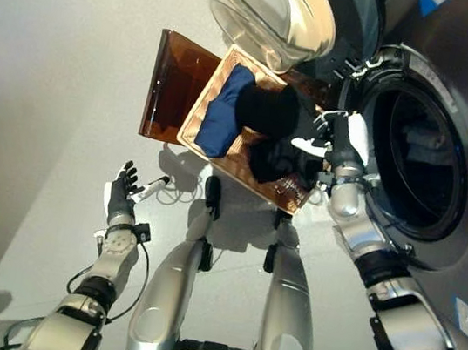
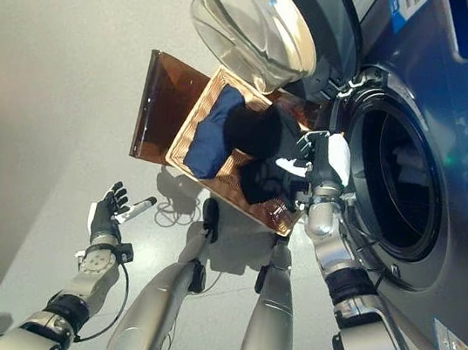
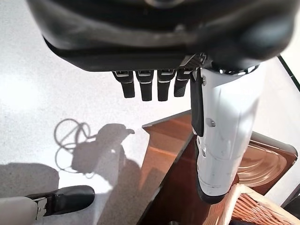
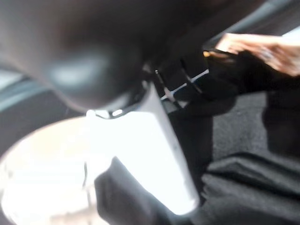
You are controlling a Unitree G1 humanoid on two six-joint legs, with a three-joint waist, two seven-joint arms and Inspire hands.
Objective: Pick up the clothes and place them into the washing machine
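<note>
A shallow wicker basket [image 1: 196, 109] rests on a low dark brown box [image 1: 173, 82] beside the washing machine [image 1: 460, 77]. A blue garment [image 1: 224, 110] and a black garment [image 1: 269, 114] lie in it. My right hand [image 1: 337, 142] is at the basket's edge nearest the machine's open drum [image 1: 417, 158]. Its white-covered thumb and curled fingers grip the black garment [image 4: 243, 178], as the right wrist view shows. My left hand [image 1: 122, 189] hangs open over the floor, left of the basket, holding nothing; its straight fingers [image 3: 147, 86] show in the left wrist view.
The machine's round glass door [image 1: 272, 9] stands swung open above the far end of the basket. Grey floor [image 1: 49, 112] lies to the left of the box. The box's corner [image 3: 164, 140] and the basket's rim [image 3: 248, 211] show past my left hand.
</note>
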